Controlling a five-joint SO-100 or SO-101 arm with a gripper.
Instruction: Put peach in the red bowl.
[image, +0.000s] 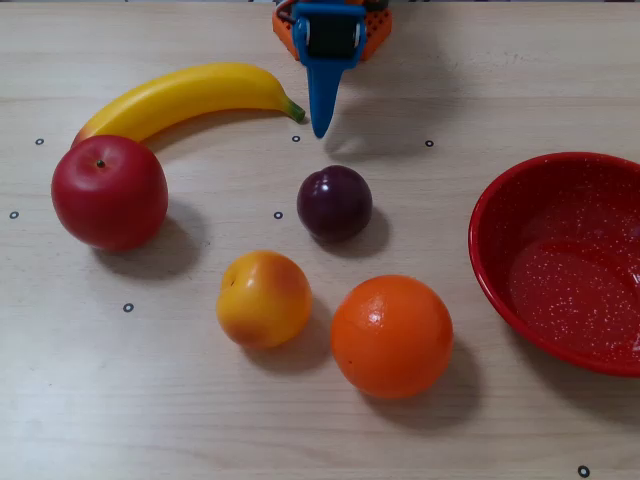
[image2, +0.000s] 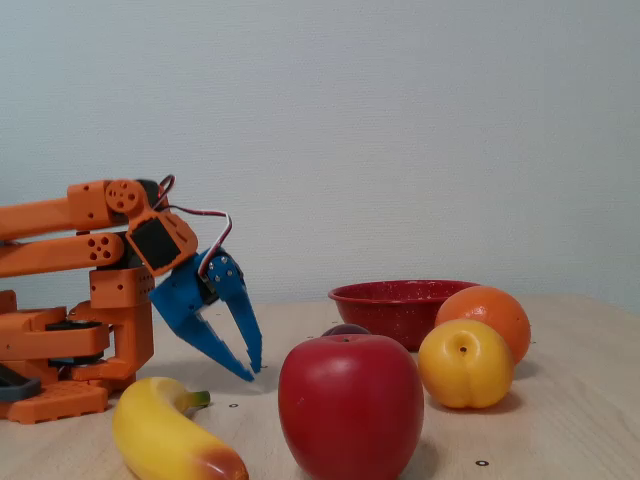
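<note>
The peach, yellow-orange with a reddish blush, lies in the middle of the table, left of the orange. In the side-on fixed view the peach sits in front of the orange. The red bowl stands at the right edge with nothing in it, and the red bowl shows at the back of the side-on view. My blue gripper hangs near the arm's base, beyond the plum and far from the peach. Side-on, the gripper points steeply down, its tips together just above the table and holding nothing.
A dark plum lies between gripper and peach. An orange sits right of the peach, toward the bowl. A red apple and a banana lie at the left. The orange arm base stands at the table's far edge.
</note>
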